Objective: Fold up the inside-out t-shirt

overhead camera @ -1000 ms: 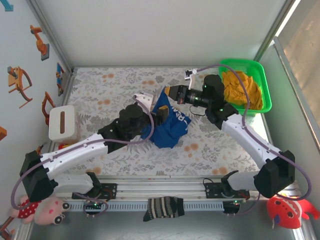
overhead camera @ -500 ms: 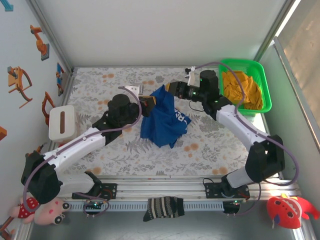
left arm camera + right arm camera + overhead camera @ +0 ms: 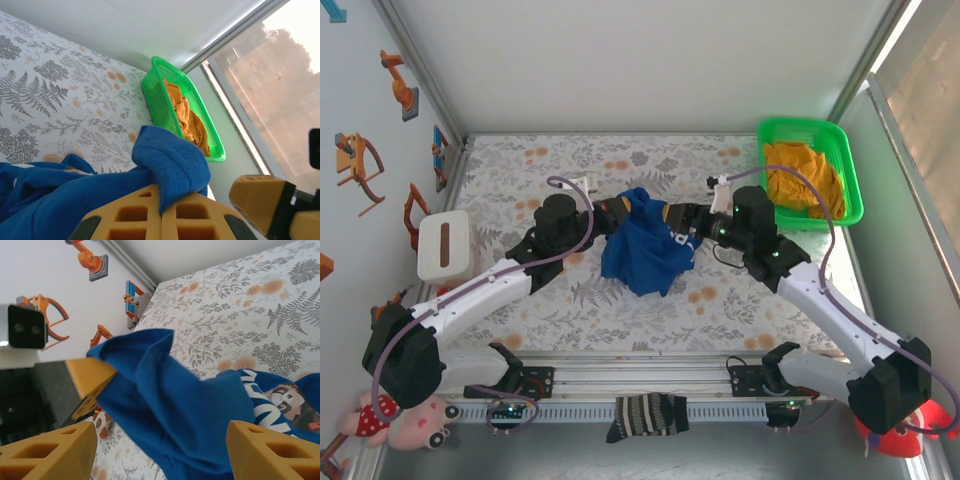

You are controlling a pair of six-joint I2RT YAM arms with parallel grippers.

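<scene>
A royal-blue inside-out t-shirt (image 3: 642,250) is seen bunched on the table, left of the green basket (image 3: 802,122) and nearer than it. At its far edge a raised fold is pinched in the fully closed left gripper (image 3: 161,192). The right gripper (image 3: 160,432), on the basket side, is spread wide, apparently gripping nothing. A separate edge should be caught by it, then the cloth let go by the left gripper.
</scene>
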